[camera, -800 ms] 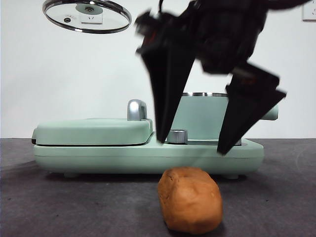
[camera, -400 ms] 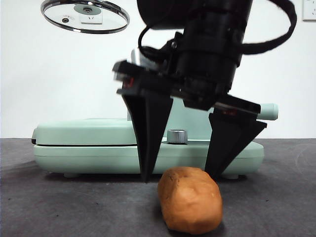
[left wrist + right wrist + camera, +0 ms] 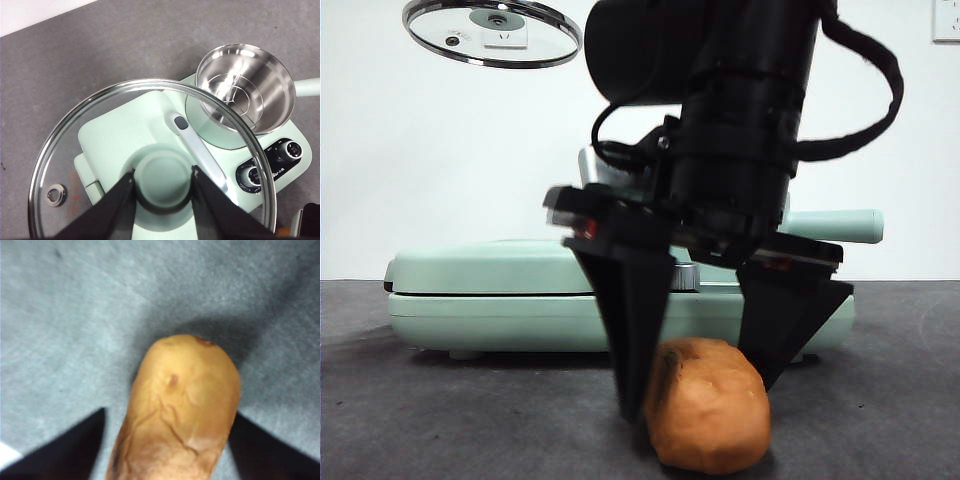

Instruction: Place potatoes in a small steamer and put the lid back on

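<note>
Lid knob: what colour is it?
Mint green, clearest in the left wrist view, where the left hand grips the knob.

Potato (image 3: 177,410) lies on grey table (image 3: 65,315), orange-brown, matte, skin creased and lumpy; small dark spot near rounded far end; right gripper (image 3: 167,450) spread wide, one black jaw either side of potato; both jaws right beside it, neither jaw touching; soft shadow beside potato.

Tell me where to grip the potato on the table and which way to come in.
Grip the potato across its narrow middle, coming straight down from above. It lies flat on the table, long axis running toward the camera, so its rounded long sides face outward. The right gripper already stands that way, open jaws either side. A low grip around its widest part would likely slip least.
</note>
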You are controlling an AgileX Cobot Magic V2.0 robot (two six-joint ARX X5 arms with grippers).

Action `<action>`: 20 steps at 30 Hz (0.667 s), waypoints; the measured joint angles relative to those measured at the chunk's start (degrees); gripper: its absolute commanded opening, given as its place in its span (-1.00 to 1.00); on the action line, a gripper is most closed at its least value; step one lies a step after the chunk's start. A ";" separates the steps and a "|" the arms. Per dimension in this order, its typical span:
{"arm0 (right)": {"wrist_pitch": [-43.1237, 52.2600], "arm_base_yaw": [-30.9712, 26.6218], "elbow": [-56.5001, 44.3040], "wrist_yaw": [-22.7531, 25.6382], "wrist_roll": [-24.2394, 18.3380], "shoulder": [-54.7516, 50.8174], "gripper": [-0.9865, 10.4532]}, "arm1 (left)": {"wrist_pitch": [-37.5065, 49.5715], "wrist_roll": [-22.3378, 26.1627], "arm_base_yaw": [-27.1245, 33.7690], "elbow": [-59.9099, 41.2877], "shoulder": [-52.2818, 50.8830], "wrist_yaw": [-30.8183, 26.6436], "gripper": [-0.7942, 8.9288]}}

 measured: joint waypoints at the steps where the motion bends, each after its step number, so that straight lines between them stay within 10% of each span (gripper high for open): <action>1: 0.02 0.00 0.00 0.00 -0.22 0.09 -0.46 | 0.00 0.00 0.00 0.00 0.00 0.00 -0.80; 20: -17.14 -9.01 21.64 -3.26 -7.48 0.11 -0.56 | 0.02 0.00 2.64 0.00 0.00 0.07 -0.80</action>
